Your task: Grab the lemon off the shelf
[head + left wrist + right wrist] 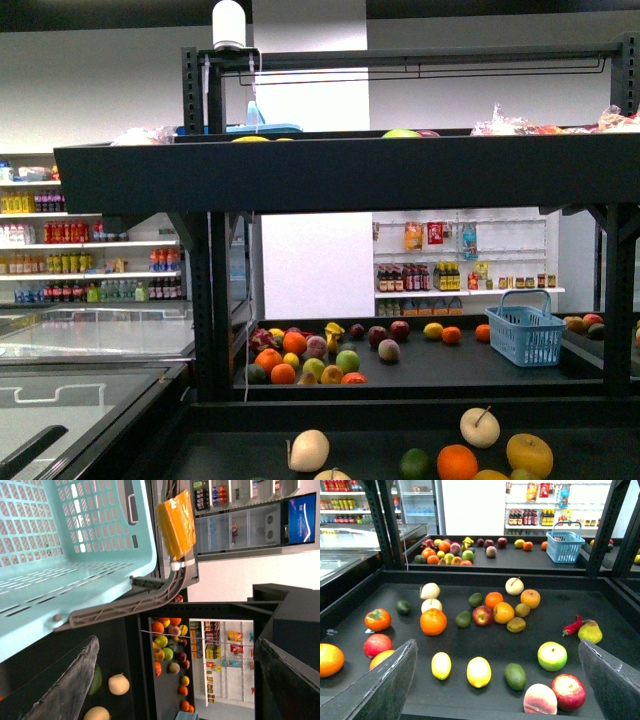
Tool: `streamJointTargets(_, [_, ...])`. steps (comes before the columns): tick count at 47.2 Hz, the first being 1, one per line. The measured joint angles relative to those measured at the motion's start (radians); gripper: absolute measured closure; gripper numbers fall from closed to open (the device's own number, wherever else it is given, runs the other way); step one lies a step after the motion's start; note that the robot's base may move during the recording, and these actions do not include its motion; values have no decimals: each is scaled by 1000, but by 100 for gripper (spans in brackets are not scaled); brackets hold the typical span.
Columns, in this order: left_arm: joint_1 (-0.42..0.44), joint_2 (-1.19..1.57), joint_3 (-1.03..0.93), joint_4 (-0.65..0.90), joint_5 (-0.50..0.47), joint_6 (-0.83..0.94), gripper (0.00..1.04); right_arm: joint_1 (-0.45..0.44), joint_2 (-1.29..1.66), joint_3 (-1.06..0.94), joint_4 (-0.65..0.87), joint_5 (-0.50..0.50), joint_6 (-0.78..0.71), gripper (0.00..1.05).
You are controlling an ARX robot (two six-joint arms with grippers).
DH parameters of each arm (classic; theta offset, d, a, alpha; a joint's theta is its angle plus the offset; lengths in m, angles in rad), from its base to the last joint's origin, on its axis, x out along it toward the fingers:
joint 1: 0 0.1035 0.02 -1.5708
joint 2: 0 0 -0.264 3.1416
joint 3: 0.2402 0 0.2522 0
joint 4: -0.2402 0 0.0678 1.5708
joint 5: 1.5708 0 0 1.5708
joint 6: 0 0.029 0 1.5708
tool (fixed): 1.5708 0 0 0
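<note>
In the right wrist view two bright-yellow oval lemons lie side by side near the front edge of the black shelf tray [560, 610]: one lemon [478, 671] and a smaller one [441, 665]. My right gripper [496, 644] is open and empty, above and short of them, with the fingers [390, 685] spread wide to either side. My left gripper [176, 640] is open and empty, next to a teal basket [75, 555]. The black shelf [330, 170] fills the front view; neither gripper shows there.
Near the lemons lie a green avocado [515, 676], a peach [540, 699], a red apple [570, 691], a green apple [552, 656] and an orange [433, 621]. A blue basket [526, 335] stands on the far tray. Glass freezers [80, 380] stand at the left.
</note>
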Motion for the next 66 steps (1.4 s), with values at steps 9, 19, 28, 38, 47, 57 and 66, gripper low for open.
streamJointTargets(9, [43, 110, 159, -68, -21, -13, 8, 0, 0, 0, 0, 0, 0, 8])
streamJointTargets(19, [95, 262, 308, -126, -48, -12, 8, 0, 0, 0, 0, 0, 0, 8])
streamJointTargets(28, [95, 383, 477, -163, -69, -11, 8, 0, 0, 0, 0, 0, 0, 8])
streamJointTargets(38, [77, 472, 612, -182, -81, -14, 8, 0, 0, 0, 0, 0, 0, 8])
streamJointTargets(47, [58, 528, 665, -195, -90, -16, 8, 0, 0, 0, 0, 0, 0, 8])
streamJointTargets(57, [59, 551, 680, -204, -105, -11, 39, 0, 0, 0, 0, 0, 0, 8])
streamJointTargets(66, [64, 543, 677, -180, -101, -8, 69, 0, 0, 0, 0, 0, 0, 8])
